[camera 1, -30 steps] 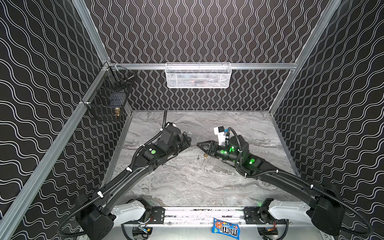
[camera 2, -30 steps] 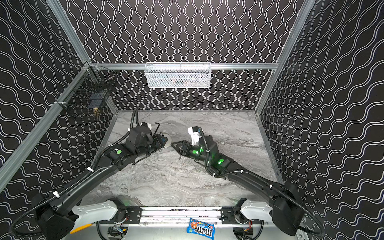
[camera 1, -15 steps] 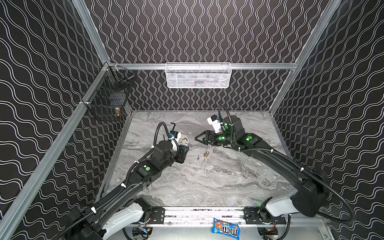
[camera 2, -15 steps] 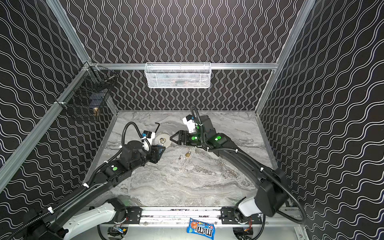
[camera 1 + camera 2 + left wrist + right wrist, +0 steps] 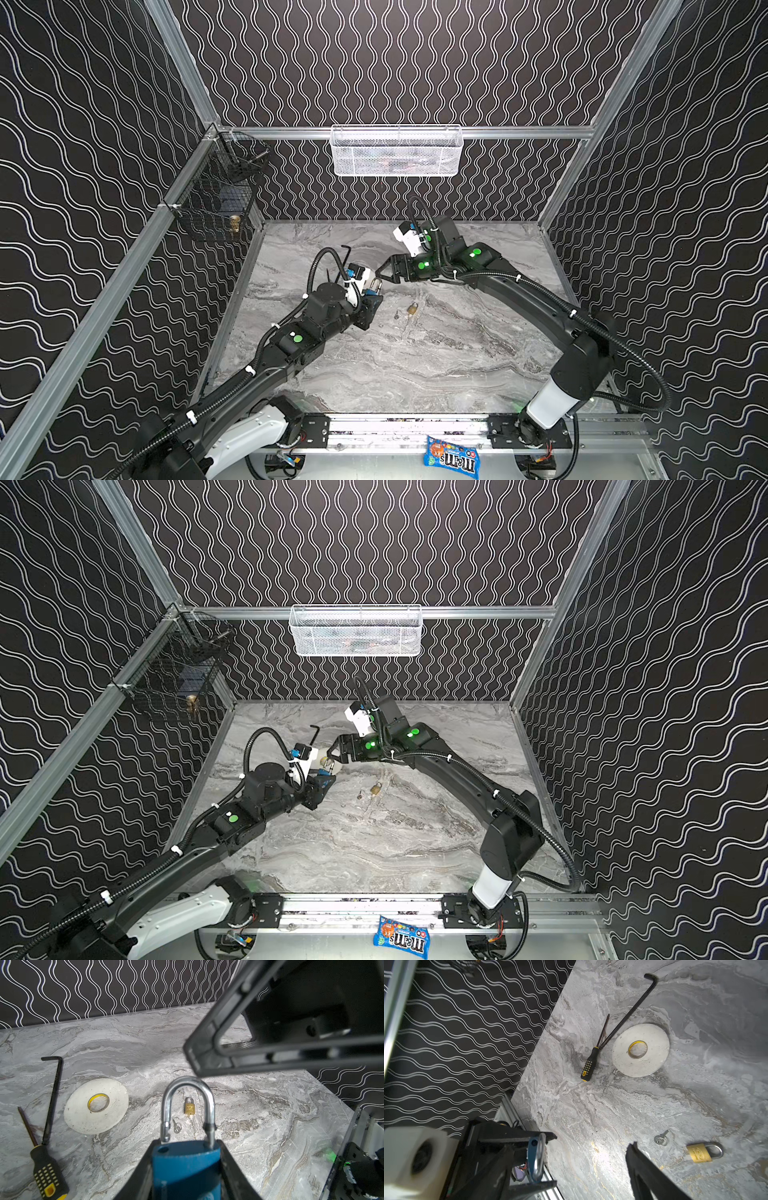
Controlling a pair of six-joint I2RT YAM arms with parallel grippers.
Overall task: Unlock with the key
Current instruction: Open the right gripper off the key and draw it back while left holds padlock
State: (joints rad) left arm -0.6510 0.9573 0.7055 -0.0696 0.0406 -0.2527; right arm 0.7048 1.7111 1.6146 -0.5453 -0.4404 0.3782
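Left wrist view has the left gripper [image 5: 187, 1147] clamped on the flat sides of a blue padlock [image 5: 187, 1169], held above the table with its shackle [image 5: 209, 1105] pointing toward the far side. One leg of that polished steel hoop sits above its hole, not in it, so this lock looks already open; its keyway is hidden. The right gripper [image 5: 381, 274] hovers at the top of the hoop, jaws spread wide and empty. Just right of the left gripper, a small brass padlock [image 5: 189, 1108] lies flat on the grey marbled table [image 5: 270, 1126], hoop closed, a tiny ringed key [image 5: 176, 1126] just beside it, not touching. Next, I judge, comes a grip on the blue padlock. Farther left lie a white tape roll [image 5: 95, 1105], a black hex key [image 5: 53, 1095] and a ribbed yellow-and-black screwdriver [image 5: 45, 1169].
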